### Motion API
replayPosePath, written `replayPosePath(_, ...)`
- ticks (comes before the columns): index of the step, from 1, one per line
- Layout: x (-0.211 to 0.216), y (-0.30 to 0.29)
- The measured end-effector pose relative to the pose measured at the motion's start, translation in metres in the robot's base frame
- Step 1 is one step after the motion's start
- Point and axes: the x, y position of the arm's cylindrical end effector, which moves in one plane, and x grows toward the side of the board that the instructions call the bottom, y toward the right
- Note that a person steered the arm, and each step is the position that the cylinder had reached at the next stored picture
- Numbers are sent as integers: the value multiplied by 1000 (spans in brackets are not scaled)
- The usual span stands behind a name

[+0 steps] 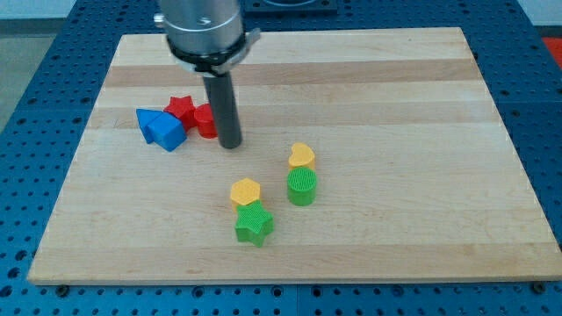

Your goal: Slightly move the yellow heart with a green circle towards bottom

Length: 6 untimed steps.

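The yellow heart (pixel 301 155) sits right of the board's middle, touching the green circle (pixel 301 186) just below it. My tip (pixel 230 143) rests on the board up and to the left of the heart, well apart from it. The tip stands just right of a red block (pixel 205 121).
A yellow hexagon (pixel 246 191) and a green star (pixel 254 225) sit together lower left of the green circle. A red star (pixel 181 109) and blue blocks (pixel 161 128) cluster at the left. The wooden board (pixel 421 132) lies on a blue perforated table.
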Motion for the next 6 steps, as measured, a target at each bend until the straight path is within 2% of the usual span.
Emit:
replayPosePath(2, -2, 77)
replayPosePath(6, 48, 90)
